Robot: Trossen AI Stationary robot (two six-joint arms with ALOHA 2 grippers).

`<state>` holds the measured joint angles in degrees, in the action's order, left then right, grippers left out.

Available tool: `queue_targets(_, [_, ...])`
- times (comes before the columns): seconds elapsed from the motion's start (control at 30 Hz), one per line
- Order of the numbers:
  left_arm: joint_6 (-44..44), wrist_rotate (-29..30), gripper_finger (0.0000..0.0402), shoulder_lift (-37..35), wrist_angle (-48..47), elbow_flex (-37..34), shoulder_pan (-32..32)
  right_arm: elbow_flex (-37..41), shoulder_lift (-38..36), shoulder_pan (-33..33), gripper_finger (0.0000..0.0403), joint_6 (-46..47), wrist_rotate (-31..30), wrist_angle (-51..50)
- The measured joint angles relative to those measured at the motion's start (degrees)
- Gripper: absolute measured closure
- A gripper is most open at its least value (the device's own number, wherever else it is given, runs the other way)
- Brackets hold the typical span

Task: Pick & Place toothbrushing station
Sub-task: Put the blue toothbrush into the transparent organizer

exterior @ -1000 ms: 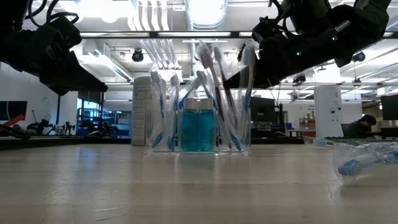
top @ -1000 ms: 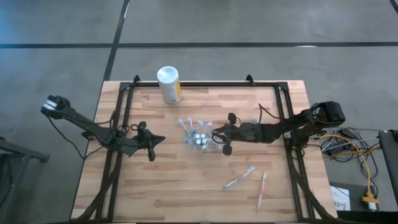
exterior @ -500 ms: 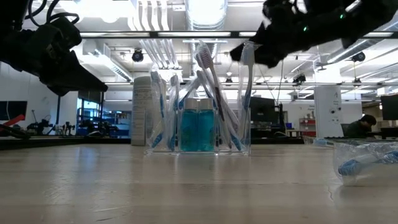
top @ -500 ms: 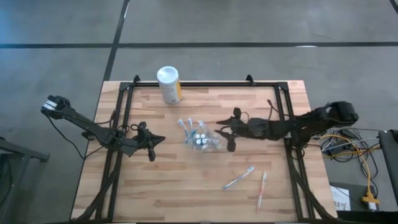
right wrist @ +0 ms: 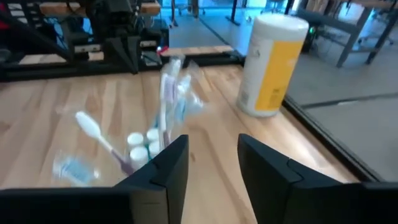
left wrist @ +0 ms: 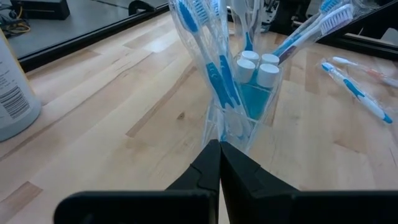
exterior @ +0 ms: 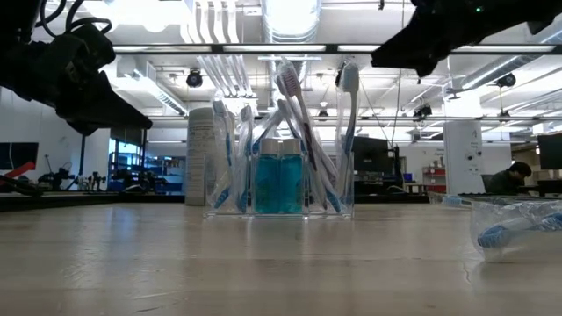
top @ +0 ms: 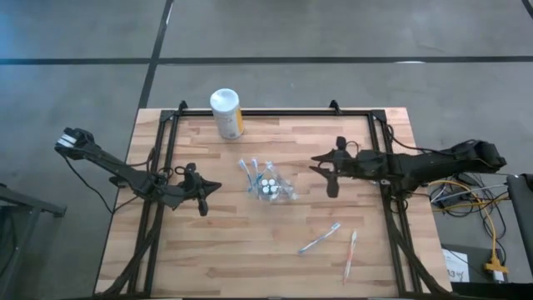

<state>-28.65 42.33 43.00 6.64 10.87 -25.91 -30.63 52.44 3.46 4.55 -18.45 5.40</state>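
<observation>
The wooden table [top: 200,250] carries a clear cup [top: 268,188] of toothbrushes and tubes at its middle, a white canister [top: 226,113] at the far edge, and two seemingly wrapped toothbrushes [top: 320,238] near the right front corner.

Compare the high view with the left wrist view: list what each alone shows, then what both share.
High view only: the right gripper, open, right of the clear cup, and the pink toothbrush. Left wrist view only: the canister's barcode and the left gripper fingers shut. Both: cup, teal tubes, a loose blue toothbrush.
</observation>
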Motion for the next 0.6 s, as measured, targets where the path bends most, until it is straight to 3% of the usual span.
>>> queue_targets(0.3, [-2.6, -0.6, 0.0392, 0.0, 2.0, 0.0, 0.0, -0.3, -2.2, -0.1, 0.0295, 4.9, 1.9, -12.2])
queue_targets(0.6, [0.5, -0.6, 0.0392, -0.1, 4.8, 0.0, 0.0, -9.4, 2.6, -3.8, 0.0332, 17.7, 1.7, -43.1])
